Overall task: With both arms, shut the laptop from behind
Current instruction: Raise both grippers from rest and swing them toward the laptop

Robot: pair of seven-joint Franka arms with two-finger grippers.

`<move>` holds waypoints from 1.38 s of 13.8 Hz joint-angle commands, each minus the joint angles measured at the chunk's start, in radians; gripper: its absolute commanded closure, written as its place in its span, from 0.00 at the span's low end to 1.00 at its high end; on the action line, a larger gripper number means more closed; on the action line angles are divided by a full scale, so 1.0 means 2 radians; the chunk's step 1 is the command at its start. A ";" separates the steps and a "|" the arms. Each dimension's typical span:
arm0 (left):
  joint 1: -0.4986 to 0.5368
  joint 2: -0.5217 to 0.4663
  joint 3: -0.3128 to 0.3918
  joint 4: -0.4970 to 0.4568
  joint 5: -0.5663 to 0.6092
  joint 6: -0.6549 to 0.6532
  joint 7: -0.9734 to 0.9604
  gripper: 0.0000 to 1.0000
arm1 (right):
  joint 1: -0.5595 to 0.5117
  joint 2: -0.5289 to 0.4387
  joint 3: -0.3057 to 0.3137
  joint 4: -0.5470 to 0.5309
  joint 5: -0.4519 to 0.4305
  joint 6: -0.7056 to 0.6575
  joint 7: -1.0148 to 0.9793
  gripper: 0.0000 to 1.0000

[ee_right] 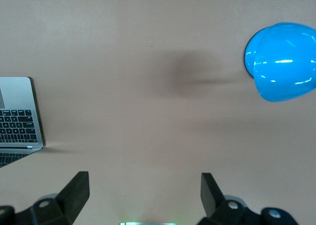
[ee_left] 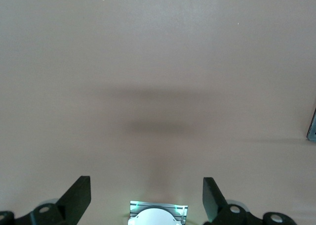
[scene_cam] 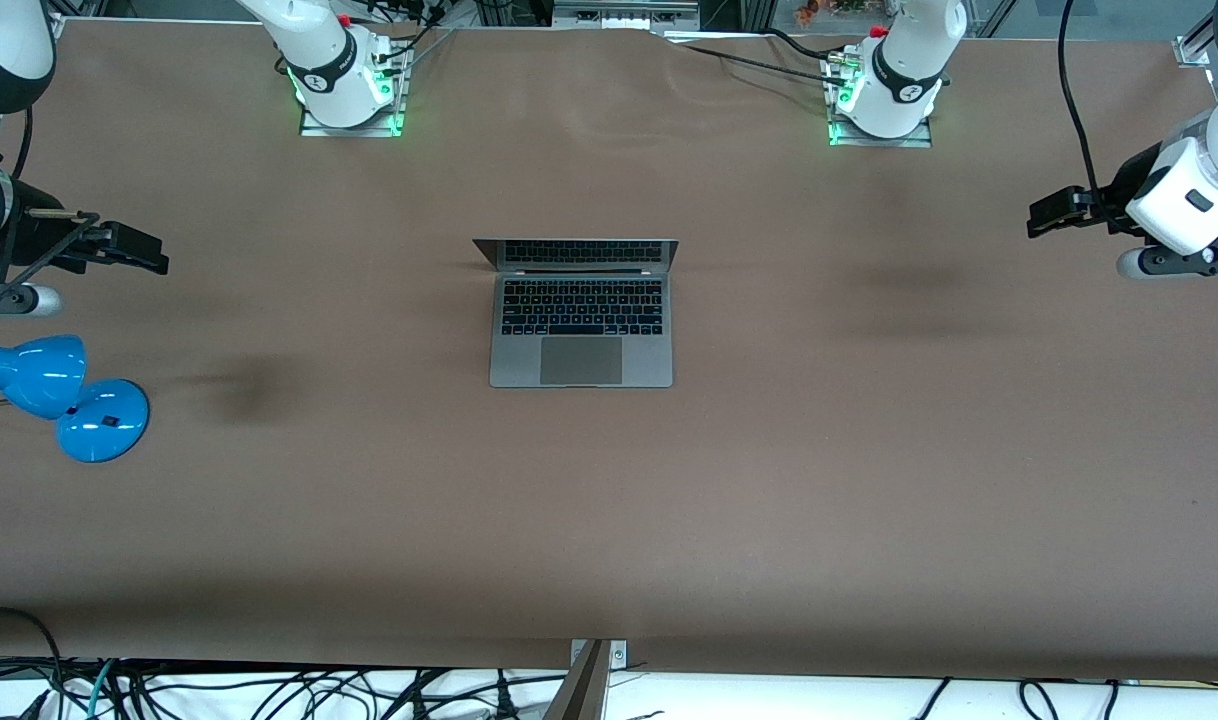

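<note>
Left end effector (scene_cam: pixel 1039 214) and right end effector (scene_cam: pixel 154 255) wide apart over bare table ends, laptop (scene_cam: pixel 580 318) open midway, keyboard toward front camera

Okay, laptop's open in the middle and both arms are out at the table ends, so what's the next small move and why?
Probably bring both grippers in toward the raised lid. The laptop is open, and the left gripper and right gripper hang open over bare table at their ends, touching nothing, so neither can push yet.

Grey laptop (scene_cam: pixel 581 345), black keys; blue lamp (scene_cam: pixel 59 395); brown table (scene_cam: pixel 769 480).
</note>
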 commanded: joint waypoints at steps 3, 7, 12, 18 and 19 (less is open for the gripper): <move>0.004 -0.016 -0.003 -0.010 -0.001 0.008 0.000 0.00 | -0.002 -0.001 0.003 0.001 0.000 0.002 0.000 0.00; 0.004 -0.016 -0.006 -0.009 -0.001 0.004 -0.001 0.00 | -0.002 -0.001 0.003 0.001 0.000 0.002 -0.001 0.00; -0.003 -0.016 -0.012 -0.008 -0.033 -0.018 0.002 0.00 | -0.002 -0.002 0.003 0.002 0.000 0.002 -0.007 0.00; -0.003 -0.013 -0.080 -0.007 -0.075 -0.023 -0.071 0.00 | -0.001 0.002 0.003 0.002 0.000 0.003 -0.007 0.00; -0.003 -0.012 -0.095 -0.005 -0.084 -0.023 -0.086 0.00 | -0.001 0.002 0.003 0.002 0.001 0.003 -0.007 0.00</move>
